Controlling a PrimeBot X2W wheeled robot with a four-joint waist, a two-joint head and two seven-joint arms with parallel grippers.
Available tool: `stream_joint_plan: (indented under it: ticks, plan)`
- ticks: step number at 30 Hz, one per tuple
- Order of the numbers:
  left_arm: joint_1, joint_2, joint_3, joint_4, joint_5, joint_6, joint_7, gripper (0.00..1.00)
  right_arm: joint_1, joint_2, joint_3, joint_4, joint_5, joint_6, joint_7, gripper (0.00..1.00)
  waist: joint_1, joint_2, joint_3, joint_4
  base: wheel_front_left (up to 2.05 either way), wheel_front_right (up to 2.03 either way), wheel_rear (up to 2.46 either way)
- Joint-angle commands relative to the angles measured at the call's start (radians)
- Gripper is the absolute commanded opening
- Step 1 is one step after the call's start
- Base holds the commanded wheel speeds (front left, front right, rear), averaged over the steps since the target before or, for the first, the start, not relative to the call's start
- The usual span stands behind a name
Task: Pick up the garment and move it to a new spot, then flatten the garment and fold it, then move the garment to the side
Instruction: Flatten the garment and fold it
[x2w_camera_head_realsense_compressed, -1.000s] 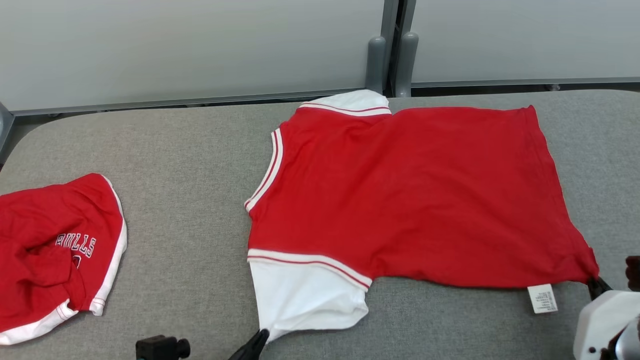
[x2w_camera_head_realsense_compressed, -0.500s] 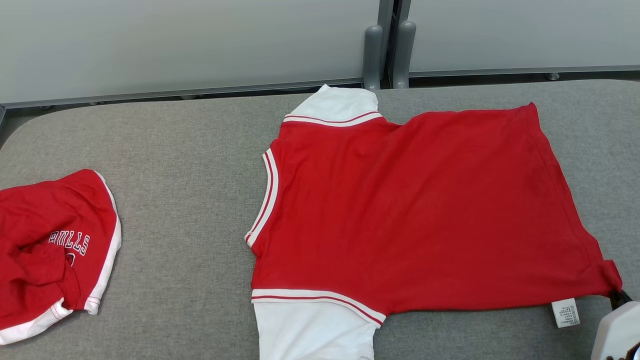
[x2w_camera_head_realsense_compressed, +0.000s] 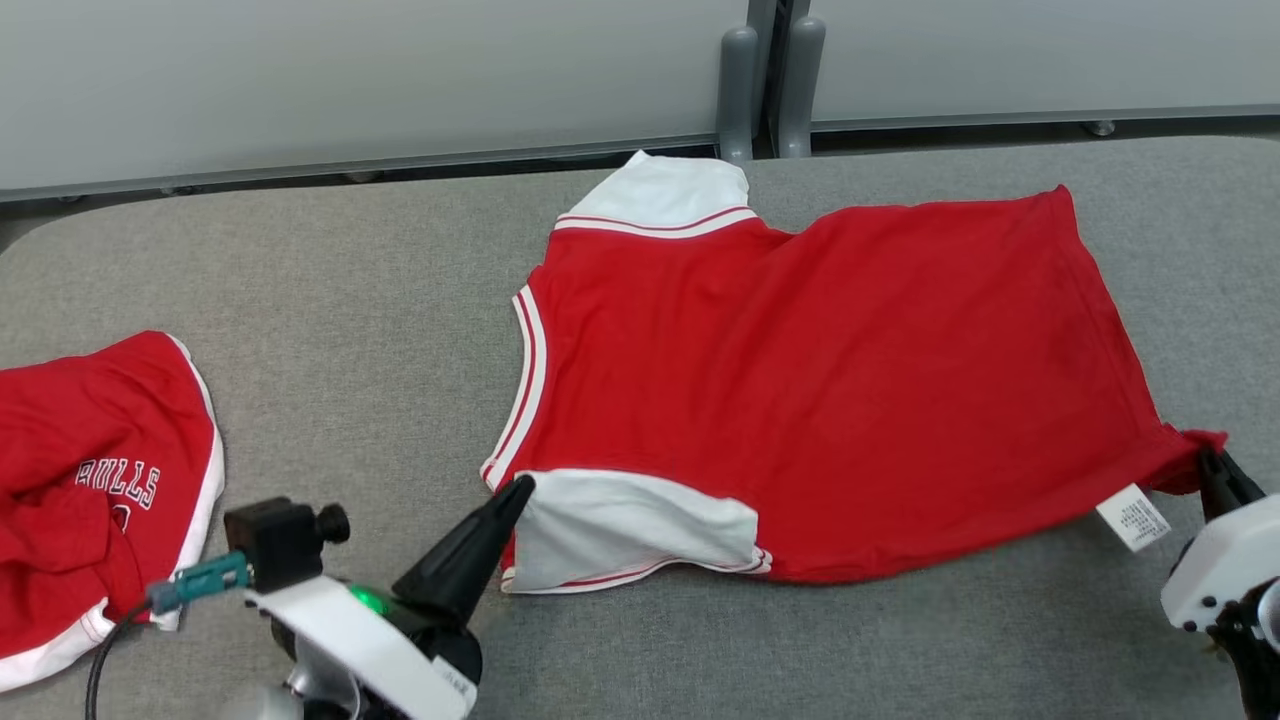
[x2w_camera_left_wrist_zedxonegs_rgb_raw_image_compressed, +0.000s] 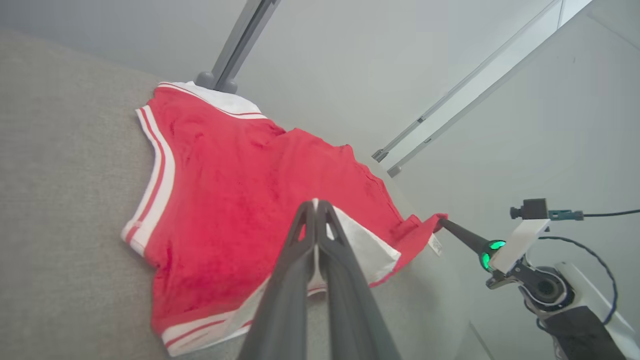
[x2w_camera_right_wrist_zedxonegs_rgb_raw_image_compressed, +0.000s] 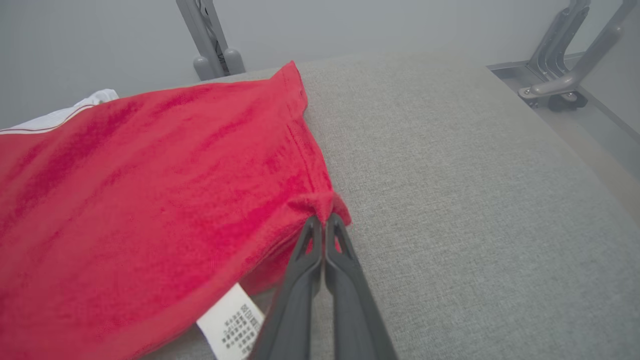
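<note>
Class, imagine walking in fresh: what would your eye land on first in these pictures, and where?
A red jersey lies spread across the grey table. The left gripper pinches its white sleeve at the near edge, the right gripper its hem corner at far right. A crumpled red BULLS garment sits far left.

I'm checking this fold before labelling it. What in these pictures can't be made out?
Label print: too small to read, head and right wrist views.
Second red garment: cut off by the head view's left edge.
Shirt underside: hidden against the table in every view.
</note>
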Motion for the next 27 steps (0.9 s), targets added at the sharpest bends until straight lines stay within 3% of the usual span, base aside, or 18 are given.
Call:
stream_joint_plan:
  ticks: [1, 12, 18, 27]
  plan:
    - [-0.049, 0.001, -0.005, 0.033, 0.028, -0.006, -0.003, 0.0, -0.025, -0.005, 0.008, 0.013, -0.019, 0.0, -0.011, 0.0, 0.0, -0.0001, 0.01, -0.003, 0.0, 0.0, 0.0]
    - [-0.375, -0.088, -0.072, 0.311, 0.231, -0.012, -0.122, 0.0, -0.217, -0.006, 0.005, 0.151, -0.059, 0.0, -0.088, 0.0, 0.0, -0.0001, 0.089, -0.01, 0.0, 0.0, 0.0]
    - [-0.508, -0.105, -0.109, 0.414, 0.319, -0.014, -0.187, 0.0, -0.298, -0.006, -0.002, 0.21, -0.079, 0.0, -0.144, 0.0, 0.0, -0.0001, 0.153, -0.019, 0.0, 0.0, 0.0]
    - [-0.62, -0.138, -0.115, 0.508, 0.359, -0.011, -0.272, 0.0, -0.345, -0.006, -0.046, 0.263, -0.137, 0.0, -0.167, 0.0, 0.0, -0.0001, 0.197, -0.014, 0.0, 0.0, 0.0]
